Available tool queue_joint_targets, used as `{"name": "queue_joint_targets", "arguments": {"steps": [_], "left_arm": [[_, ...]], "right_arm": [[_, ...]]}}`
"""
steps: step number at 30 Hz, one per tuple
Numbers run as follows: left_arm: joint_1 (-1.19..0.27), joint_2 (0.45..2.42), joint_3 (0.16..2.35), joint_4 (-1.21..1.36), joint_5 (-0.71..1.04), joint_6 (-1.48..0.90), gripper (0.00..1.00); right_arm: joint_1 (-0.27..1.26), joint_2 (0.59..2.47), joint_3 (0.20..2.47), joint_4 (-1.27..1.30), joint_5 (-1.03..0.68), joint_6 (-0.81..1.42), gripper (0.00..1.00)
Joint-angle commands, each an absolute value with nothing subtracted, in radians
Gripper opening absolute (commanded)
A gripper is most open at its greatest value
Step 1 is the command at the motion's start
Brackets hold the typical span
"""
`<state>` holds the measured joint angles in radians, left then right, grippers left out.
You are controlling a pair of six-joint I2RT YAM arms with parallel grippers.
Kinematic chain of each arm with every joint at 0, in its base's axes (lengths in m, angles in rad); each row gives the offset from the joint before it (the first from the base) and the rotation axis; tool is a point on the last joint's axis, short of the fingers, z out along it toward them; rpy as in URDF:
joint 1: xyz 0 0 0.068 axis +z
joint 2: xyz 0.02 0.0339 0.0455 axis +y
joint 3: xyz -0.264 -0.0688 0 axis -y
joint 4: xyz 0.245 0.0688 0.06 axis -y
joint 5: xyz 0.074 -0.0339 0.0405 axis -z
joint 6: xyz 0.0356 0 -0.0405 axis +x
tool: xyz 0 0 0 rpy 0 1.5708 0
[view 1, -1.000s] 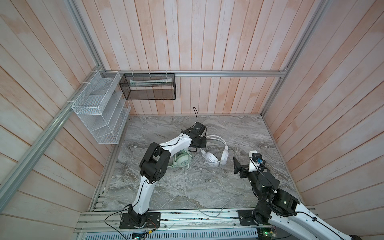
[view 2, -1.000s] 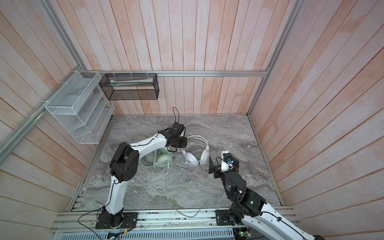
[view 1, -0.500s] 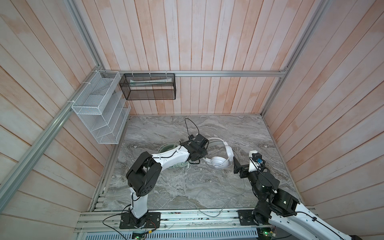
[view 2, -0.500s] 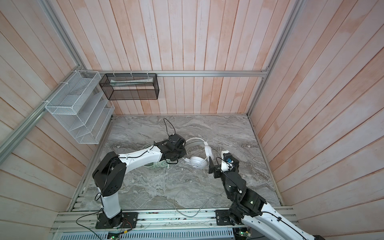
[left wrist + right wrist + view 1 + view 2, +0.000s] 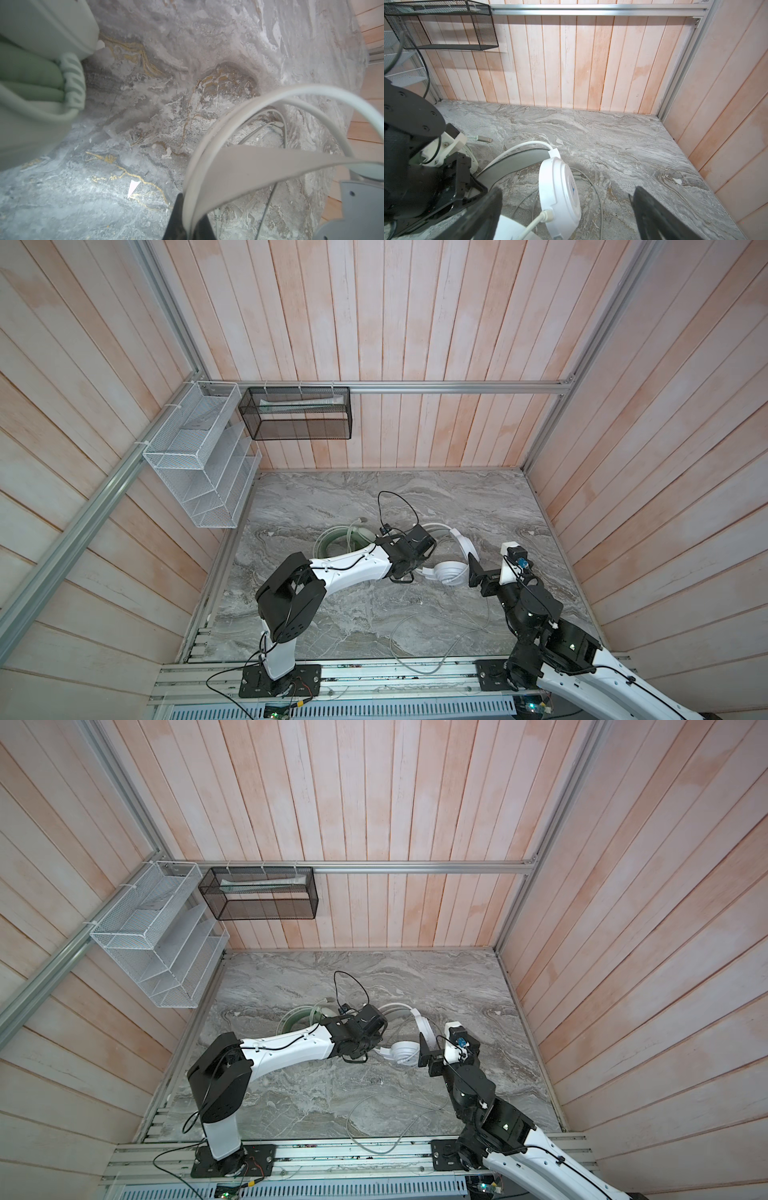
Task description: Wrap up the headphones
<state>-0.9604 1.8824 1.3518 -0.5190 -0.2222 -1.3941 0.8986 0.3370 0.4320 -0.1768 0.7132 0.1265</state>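
1. At the left we see the mint-green headset point(image 5: 357, 536) lying on the marble table point(image 5: 316, 626).
2. Our left gripper point(image 5: 188, 207) is clenched on the flat headband of the white headset point(image 5: 451, 571), mid-table.
3. Our right gripper point(image 5: 566, 190) stands spread wide and holds nothing, with a white ear cup point(image 5: 560, 199) just beside it.

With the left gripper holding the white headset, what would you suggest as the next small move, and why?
Probably ease the right gripper forward and close it on the upright ear cup. The left gripper is shut on the white headset's headband, the right jaws stand open with that cup ahead between them, and the cord lies loose on the table, not yet wrapped.
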Motion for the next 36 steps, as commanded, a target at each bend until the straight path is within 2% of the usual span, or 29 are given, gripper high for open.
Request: {"name": "queue_joint_targets", "arguments": {"steps": [1, 8, 18, 24, 31, 33, 36], "left_arm": [[-0.992, 1.908, 1.359, -0.506, -0.233, -1.466, 0.00], [-1.005, 1.950, 1.384, -0.528, -0.237, -1.460, 0.00], [-1.015, 1.996, 1.377, -0.532, -0.196, -1.467, 0.09], [-1.024, 1.976, 1.366, -0.530, -0.215, -1.461, 0.22], [-1.032, 1.956, 1.339, -0.521, -0.175, -1.465, 0.30], [-1.034, 1.924, 1.330, -0.512, -0.161, -1.455, 0.37], [-1.034, 1.857, 1.340, -0.515, -0.155, -1.393, 0.63]], "right_arm": [[0.895, 0.320, 0.451, -0.172, 0.721, 0.114, 0.99], [0.896, 0.304, 0.450, -0.168, 0.720, 0.114, 0.99], [0.896, 0.311, 0.450, -0.171, 0.706, 0.113, 0.99], [0.896, 0.309, 0.449, -0.169, 0.704, 0.112, 0.99], [0.896, 0.308, 0.449, -0.169, 0.703, 0.112, 0.99], [0.896, 0.308, 0.449, -0.170, 0.703, 0.113, 0.99], [0.896, 0.311, 0.449, -0.169, 0.703, 0.113, 0.99]]}}
